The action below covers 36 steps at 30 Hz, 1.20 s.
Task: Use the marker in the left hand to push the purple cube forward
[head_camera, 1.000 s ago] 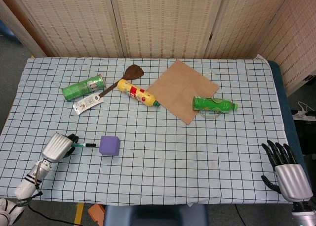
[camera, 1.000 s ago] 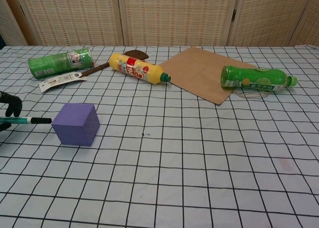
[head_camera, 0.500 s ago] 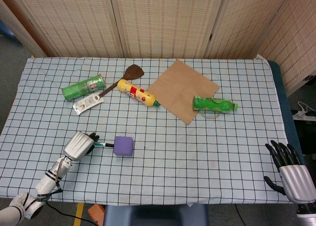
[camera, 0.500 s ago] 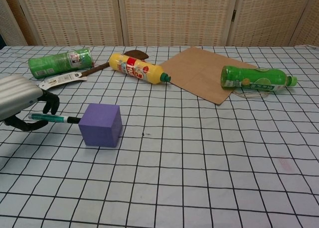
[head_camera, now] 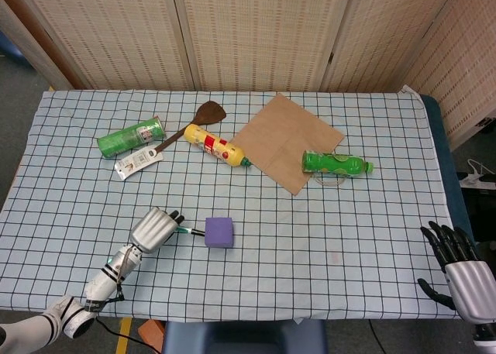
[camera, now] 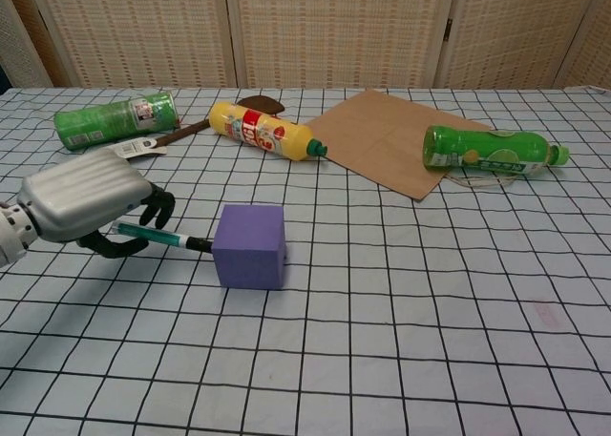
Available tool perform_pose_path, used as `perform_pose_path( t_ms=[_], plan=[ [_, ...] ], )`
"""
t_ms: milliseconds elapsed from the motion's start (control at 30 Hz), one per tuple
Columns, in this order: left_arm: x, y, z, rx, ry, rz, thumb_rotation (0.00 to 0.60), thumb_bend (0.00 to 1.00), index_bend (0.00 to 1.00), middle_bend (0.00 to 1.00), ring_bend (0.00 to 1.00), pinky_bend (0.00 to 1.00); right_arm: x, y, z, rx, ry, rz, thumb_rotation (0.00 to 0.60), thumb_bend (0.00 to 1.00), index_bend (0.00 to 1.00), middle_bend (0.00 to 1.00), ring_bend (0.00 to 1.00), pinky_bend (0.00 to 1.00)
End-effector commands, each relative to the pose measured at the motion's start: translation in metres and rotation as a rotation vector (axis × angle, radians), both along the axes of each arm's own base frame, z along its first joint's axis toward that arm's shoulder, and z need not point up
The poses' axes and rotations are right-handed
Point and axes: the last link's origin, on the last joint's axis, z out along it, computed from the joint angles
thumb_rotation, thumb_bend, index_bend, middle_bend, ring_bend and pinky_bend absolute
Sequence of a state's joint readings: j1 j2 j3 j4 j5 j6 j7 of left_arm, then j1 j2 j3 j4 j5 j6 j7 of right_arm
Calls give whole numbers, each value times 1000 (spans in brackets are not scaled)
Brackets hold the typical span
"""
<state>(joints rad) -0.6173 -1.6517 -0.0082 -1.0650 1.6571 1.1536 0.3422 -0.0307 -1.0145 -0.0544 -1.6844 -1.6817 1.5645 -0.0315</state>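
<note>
Head view, left hand (head_camera: 155, 229): in the front half of the table, left of centre; fingers curled round the marker (head_camera: 188, 231), barrel pointing right.
Head view, marker tip: touching, or as good as touching, the left face of the purple cube (head_camera: 220, 232).
Head view, purple cube: flat on the checked tablecloth (head_camera: 310, 230), in the front half, left of the middle, well apart from everything but the marker and the left hand.
Head view, right hand (head_camera: 459, 267): at the front right corner, past the cloth's edge, fingers spread, holding nothing.
Head view, far half of the table: green can (head_camera: 130, 136), white packet (head_camera: 138, 163), brown spatula (head_camera: 195, 122), yellow bottle (head_camera: 216, 144), brown paper sheet (head_camera: 287, 140), green bottle (head_camera: 335, 163).
Chest view, grip: marker (camera: 158, 237) pinched low under the palm of the left hand (camera: 88, 207), black end meeting the purple cube (camera: 250, 245) low on its left face.
Chest view, handling: probably light and foam-like, stiff enough to slide without denting; likely to twist if pushed off-centre, so best contact is mid-face and low.
Chest view, marker: thin and smooth, apt to slip in the fingers under side load.
Chest view, surface: cloth lying fairly flat; some drag and bunching to be expected.
Chest view, room: woven screen panels (camera: 325, 31) behind the far edge.
</note>
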Motion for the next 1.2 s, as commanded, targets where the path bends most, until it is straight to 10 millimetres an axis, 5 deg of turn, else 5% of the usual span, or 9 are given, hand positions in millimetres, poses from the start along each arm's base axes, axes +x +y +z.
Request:
perform_pose_path(
  t_ms=[33, 667, 1200],
  plan=[
    [18, -4, -10, -16, 4, -31, 600, 651, 798, 805, 811, 996, 0, 2, 4, -6, -9, 5, 600, 129, 0, 0, 0, 0],
    [68, 0, -38, -25, -14, -47, 600, 651, 798, 805, 811, 996, -2, 12, 23, -39, -62, 31, 600, 129, 0, 0, 0, 0],
    [102, 29, -60, -18, -36, -63, 600, 651, 798, 805, 811, 996, -7, 13, 33, -63, -84, 13, 600, 129, 0, 0, 0, 0]
  ],
)
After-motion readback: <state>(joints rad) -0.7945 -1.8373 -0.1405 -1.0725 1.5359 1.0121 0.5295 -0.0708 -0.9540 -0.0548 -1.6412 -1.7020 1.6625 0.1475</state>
